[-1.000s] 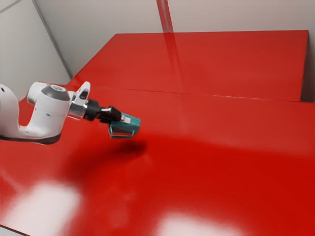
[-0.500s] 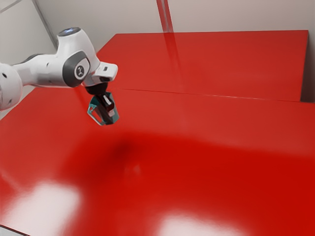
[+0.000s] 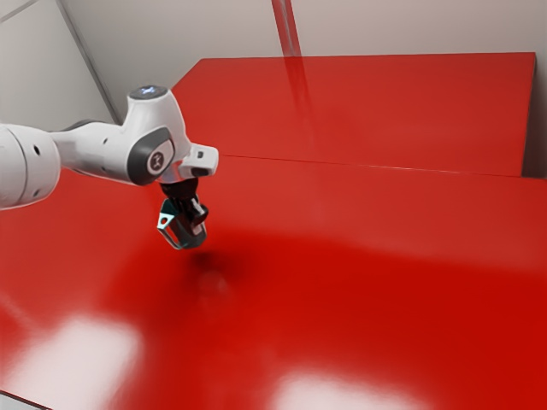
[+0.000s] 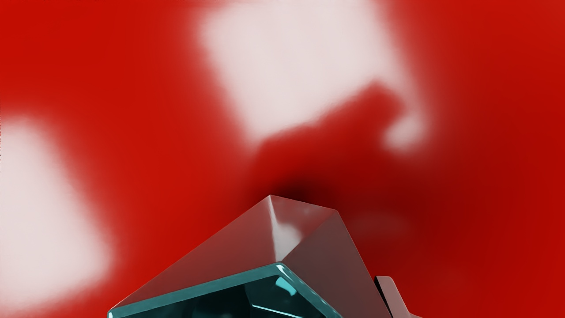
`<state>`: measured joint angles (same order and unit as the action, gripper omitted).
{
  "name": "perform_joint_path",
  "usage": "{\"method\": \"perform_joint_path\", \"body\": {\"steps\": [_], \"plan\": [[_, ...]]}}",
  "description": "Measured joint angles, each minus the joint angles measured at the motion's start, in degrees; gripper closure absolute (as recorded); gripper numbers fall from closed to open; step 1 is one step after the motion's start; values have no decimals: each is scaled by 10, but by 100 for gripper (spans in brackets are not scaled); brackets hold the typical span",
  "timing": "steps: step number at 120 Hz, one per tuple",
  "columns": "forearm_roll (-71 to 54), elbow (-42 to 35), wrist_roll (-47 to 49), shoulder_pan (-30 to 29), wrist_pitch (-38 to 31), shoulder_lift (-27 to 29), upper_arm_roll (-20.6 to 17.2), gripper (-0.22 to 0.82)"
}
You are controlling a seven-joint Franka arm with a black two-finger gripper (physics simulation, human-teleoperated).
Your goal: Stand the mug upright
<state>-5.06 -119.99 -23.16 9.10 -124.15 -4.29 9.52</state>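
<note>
Where the exterior view shows the hand (image 3: 196, 225) pointing down over the worktop (image 3: 359, 256), the mug (image 3: 188, 239) is gripped between its fingers, tilted and raised above the surface. In the wrist view, its open rim faces the camera, one finger (image 4: 390, 293) beside its outer wall.

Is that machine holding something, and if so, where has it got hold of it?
A mug, held above the table: the end effector grips it by its body.
</note>
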Motion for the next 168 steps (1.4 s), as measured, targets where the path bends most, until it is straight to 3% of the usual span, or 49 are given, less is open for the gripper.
{"method": "perform_joint_path", "body": {"steps": [44,143,168], "plan": [[-3,-15,43,3,-54,-23,0,76],[-3,-46,88,4,-98,-38,0,76],[-1,-46,91,3,-102,-38,0,72]]}}
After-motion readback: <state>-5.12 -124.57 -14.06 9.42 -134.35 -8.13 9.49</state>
